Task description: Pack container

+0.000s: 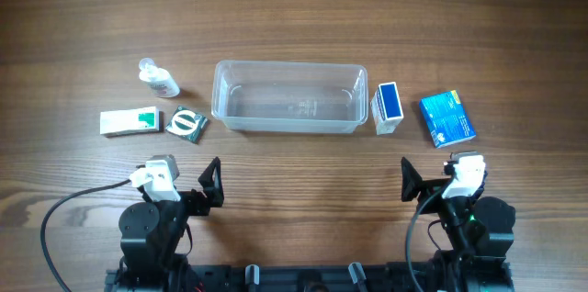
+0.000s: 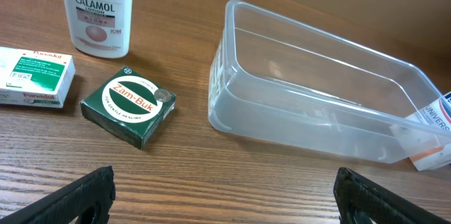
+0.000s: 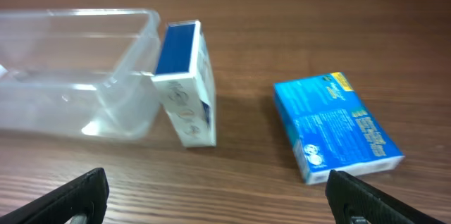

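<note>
Overhead: container [image 1: 221, 99] empty; bottle [image 1: 158, 78] and four boxes [image 1: 447, 118] beside it, unpacked; left claw [image 1: 184, 180], right claw [image 1: 439, 180] wide, empty

1. I count one container [image 1: 289, 104], a clear plastic tub.
2. One small bottle [image 1: 158, 78], labelled Calamol in my left wrist view.
3. Four small boxes in all, no two alike: one white-and-green box [image 1: 130, 122], one dark green Zam-Buk box [image 1: 186, 125], one blue-and-white box [image 1: 388, 107] and one bright blue box [image 1: 447, 118].
4. That makes six loose things on one wooden worktop [image 1: 294, 7].
5. Two grippers, both mine: the left gripper [image 2: 225, 199] and the right gripper [image 3: 215, 196].
</note>
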You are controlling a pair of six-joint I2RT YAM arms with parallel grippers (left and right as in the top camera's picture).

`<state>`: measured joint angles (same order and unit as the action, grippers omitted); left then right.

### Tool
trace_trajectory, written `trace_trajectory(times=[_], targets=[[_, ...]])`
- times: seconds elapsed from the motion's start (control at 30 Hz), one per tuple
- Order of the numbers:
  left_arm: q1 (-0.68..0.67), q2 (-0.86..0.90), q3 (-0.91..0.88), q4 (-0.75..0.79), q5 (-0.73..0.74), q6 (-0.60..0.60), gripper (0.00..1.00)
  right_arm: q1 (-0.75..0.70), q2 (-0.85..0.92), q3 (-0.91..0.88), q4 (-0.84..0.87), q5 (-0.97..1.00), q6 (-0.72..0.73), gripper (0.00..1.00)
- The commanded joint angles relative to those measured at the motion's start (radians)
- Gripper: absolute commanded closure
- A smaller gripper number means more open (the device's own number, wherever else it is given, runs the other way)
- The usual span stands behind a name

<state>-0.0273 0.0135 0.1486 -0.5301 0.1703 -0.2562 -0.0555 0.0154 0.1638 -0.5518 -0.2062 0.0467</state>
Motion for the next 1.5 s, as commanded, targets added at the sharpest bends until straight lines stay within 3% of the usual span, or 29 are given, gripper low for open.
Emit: trace_trajectory(times=[0.0, 0.07, 0.2, 0.43, 0.53, 0.73, 0.87, 1.03, 1.3, 1.47], targets=[[-0.004, -0.011, -0.002, 0.003, 0.004, 0.013, 0.0, 0.002, -0.011, -0.003, 0.011, -0.043, 0.255, 0.0], [-0.004, -0.011, -0.002, 0.003, 0.004, 0.013, 0.0, 0.002, -0.011, -0.002, 0.035, -0.089, 0.401, 0.0], [-0.004, -0.011, -0.002, 0.003, 0.004, 0.013, 0.0, 0.002, -0.008, 0.019, 0.183, -0.327, 0.406, 0.0], [-0.004, -0.011, -0.002, 0.003, 0.004, 0.013, 0.0, 0.002, 0.129, 0.302, 0.182, -0.287, 0.326, 0.0], [-0.004, -0.011, -0.002, 0.003, 0.004, 0.013, 0.0, 0.002, 0.27, 0.471, 0.112, -0.231, 0.277, 0.0], [-0.004, -0.011, -0.002, 0.003, 0.004, 0.013, 0.0, 0.002, 0.691, 0.903, -0.212, -0.155, 0.12, 0.0], [-0.004, -0.011, -0.002, 0.003, 0.004, 0.013, 0.0, 0.002, 0.938, 1.144, -0.376, -0.216, 0.084, 0.0], [-0.004, -0.011, -0.002, 0.003, 0.004, 0.013, 0.0, 0.002, 1.109, 1.211, -0.391, -0.268, 0.075, 0.01], [-0.004, -0.011, -0.002, 0.003, 0.004, 0.013, 0.0, 0.039, 1.366, 1.21, -0.509, -0.061, 0.113, 0.01], [-0.004, -0.011, -0.002, 0.003, 0.004, 0.013, 0.0, 0.124, 1.465, 1.21, -0.516, 0.052, 0.114, 0.06]])
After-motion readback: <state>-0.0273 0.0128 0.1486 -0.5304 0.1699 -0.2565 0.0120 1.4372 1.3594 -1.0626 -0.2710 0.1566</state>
